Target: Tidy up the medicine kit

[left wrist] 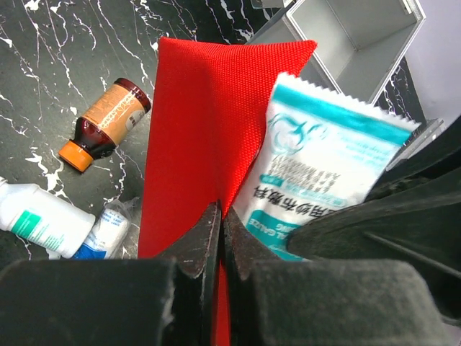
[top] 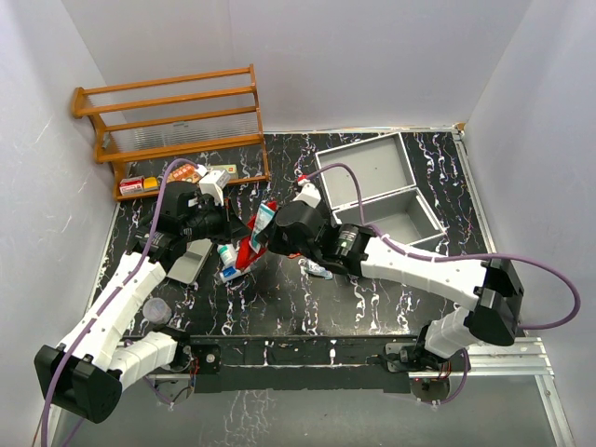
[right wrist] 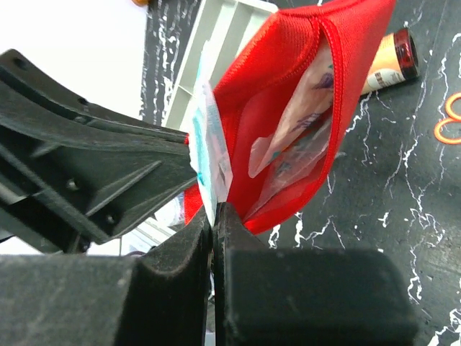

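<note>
A red fabric pouch (top: 248, 248) is held up above the table's middle. My left gripper (left wrist: 221, 223) is shut on the pouch's edge (left wrist: 194, 122). My right gripper (right wrist: 214, 216) is shut on a white and teal gauze packet (right wrist: 209, 144), held at the pouch's open mouth (right wrist: 288, 94). Clear packets (right wrist: 302, 122) lie inside the pouch. The gauze packet also shows in the left wrist view (left wrist: 317, 158), beside the red cloth, and in the top view (top: 264, 217). The two grippers meet at the pouch in the top view.
A brown bottle with an orange cap (left wrist: 108, 122), a white bottle (left wrist: 39, 220) and a small packet (left wrist: 108, 227) lie under the pouch. An open grey box (top: 382, 186) stands back right, a wooden rack (top: 177, 121) back left. A grey divided tray, a tube (top: 317, 270) and orange scissors handles (right wrist: 450, 119) lie nearby.
</note>
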